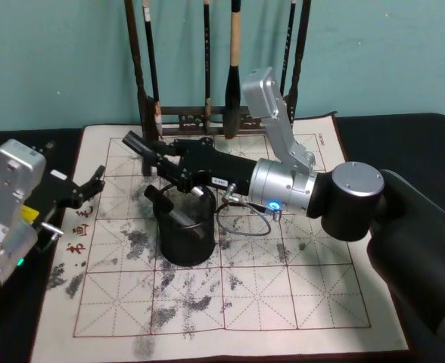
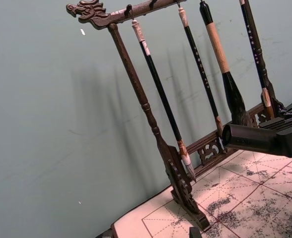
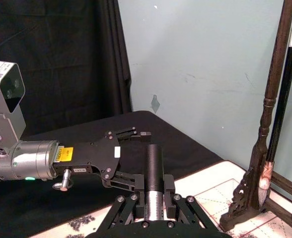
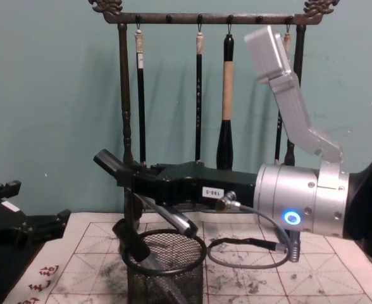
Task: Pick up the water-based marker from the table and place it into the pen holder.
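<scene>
Black-capped water-based marker (image 1: 138,144) sits pinched in the right tool (image 1: 156,156) above the pen holder (image 1: 186,240).

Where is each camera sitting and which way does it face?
Head: above, looking down at pen holder; left gripper, right gripper show.
Chest: low, looking forward at brush rack; right arm crosses.
Left wrist: on left arm, facing the rack.
Right wrist: along right gripper holding water-based marker, toward left gripper.
Shared: all see the rack.
</scene>
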